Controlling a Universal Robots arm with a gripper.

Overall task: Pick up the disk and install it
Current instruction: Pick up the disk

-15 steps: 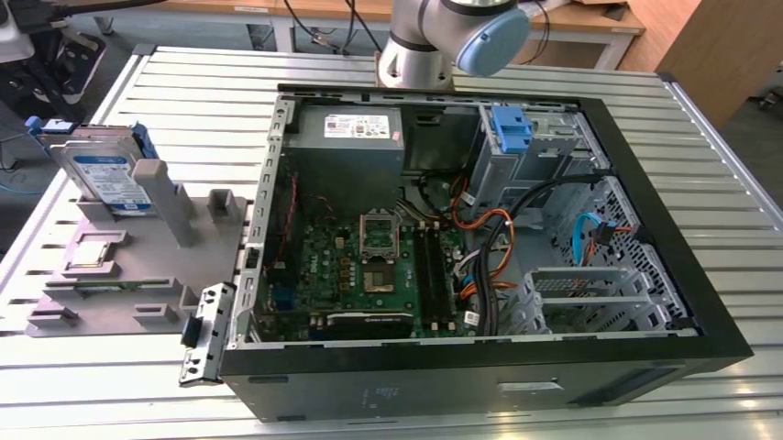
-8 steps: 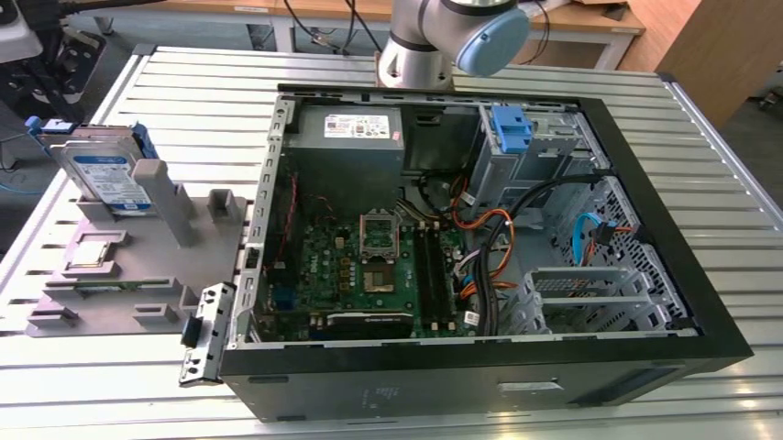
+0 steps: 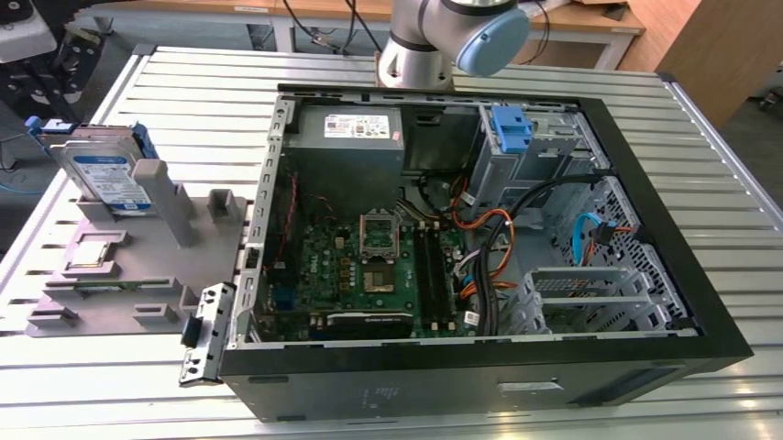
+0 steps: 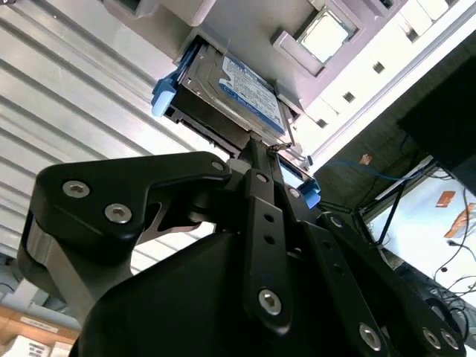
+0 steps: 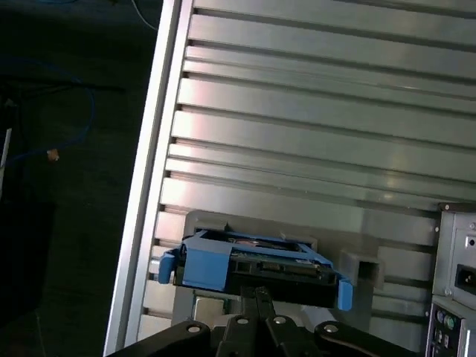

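**Fingertips shut, disk in its stand**

Fingertips (image 5: 248, 303) of the gripper (image 5: 256, 292) look pressed together in the first wrist view, with nothing between them. Beyond them, in line with the tips, the disk (image 5: 253, 266) stands on edge in a grey holder (image 3: 159, 266). The holder sits on the slatted table (image 5: 312, 111) at the exterior view's left, beside the open computer case (image 3: 428, 385). The pick-up seems not yet made. A good grasp would likely mean parting the jaws past the drive's thickness, centring on its upper edge between the blue rails, and descending squarely so the holder is not knocked. The disk is silver-bodied, with a white label, a blue band, and blue plastic rails along its sides.
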